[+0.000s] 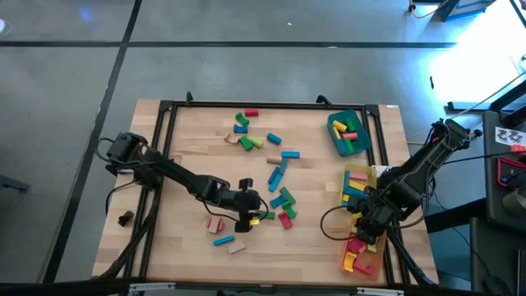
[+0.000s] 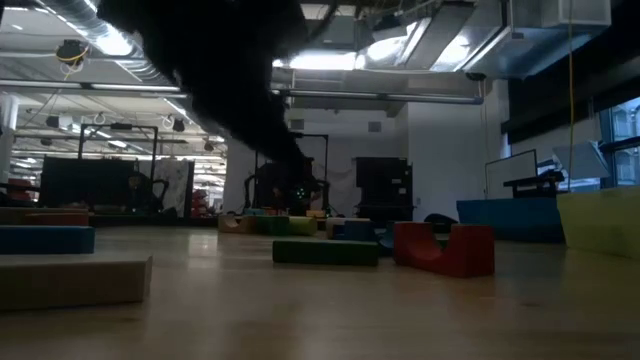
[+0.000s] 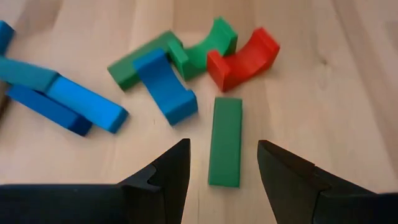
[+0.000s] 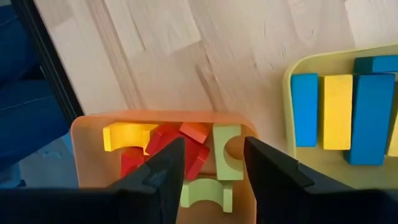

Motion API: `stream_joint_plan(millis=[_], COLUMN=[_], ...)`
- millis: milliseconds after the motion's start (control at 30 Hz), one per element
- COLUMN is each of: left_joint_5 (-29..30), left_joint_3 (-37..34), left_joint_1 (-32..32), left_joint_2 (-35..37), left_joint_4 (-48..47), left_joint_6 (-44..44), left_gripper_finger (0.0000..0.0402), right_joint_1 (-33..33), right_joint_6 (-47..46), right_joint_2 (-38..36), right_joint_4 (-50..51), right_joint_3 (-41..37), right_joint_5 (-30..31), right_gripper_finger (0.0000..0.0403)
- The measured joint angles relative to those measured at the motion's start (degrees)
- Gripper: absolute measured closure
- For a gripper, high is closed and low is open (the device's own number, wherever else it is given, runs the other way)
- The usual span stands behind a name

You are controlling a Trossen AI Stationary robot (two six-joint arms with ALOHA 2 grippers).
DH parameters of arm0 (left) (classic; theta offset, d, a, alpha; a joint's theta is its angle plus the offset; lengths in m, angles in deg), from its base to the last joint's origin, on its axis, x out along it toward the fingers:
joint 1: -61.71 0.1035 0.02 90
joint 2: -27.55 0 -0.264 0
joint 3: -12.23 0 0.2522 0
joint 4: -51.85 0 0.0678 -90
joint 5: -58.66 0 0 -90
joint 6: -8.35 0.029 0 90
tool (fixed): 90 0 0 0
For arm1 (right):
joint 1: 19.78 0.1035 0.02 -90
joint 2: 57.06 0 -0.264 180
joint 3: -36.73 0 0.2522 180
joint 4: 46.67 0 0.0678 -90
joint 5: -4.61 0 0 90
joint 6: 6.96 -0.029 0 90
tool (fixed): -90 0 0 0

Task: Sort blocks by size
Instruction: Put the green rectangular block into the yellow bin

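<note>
Left gripper (image 3: 224, 163) hangs open over a green bar (image 3: 224, 140), straddling it.

The bar lies flat on the wooden table (image 1: 189, 148) amid the loose blocks (image 1: 279, 177), its long axis running straight away between the fingers, so the left arm is nearest. The right gripper (image 4: 213, 163), fingers apart and holding nothing, hovers over the orange tray (image 4: 87, 134). The bar's near end is in plain sight.
</note>
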Motion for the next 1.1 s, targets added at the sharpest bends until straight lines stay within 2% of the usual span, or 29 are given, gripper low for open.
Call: stream_joint_plan(millis=[333,600,1000,1100], left_joint_5=[-3.86,-3.96,-3.87,-3.48], left_joint_3=[-0.01,-0.01,0.0,0.0], left_joint_1=[0.07,0.8,2.52,2.57], left_joint_2=[-7.02,-9.28,-10.47,-10.47], left_joint_4=[4.68,5.01,5.2,5.23], left_joint_6=[0.27,0.28,0.28,0.45], left_gripper_finger=[0.0231,0.0231,0.0232,0.0253], right_joint_1=[0.0,0.0,0.0,0.0], right_joint_6=[0.08,0.1,0.09,0.13], right_joint_2=[0.0,0.0,0.0,0.0], right_joint_4=[-0.13,-0.14,-0.15,-0.13], right_joint_3=[0.0,0.0,0.0,0.0], right_joint_5=[5.67,9.83,10.59,10.94], right_gripper_finger=[0.0236,0.0236,0.0236,0.0236])
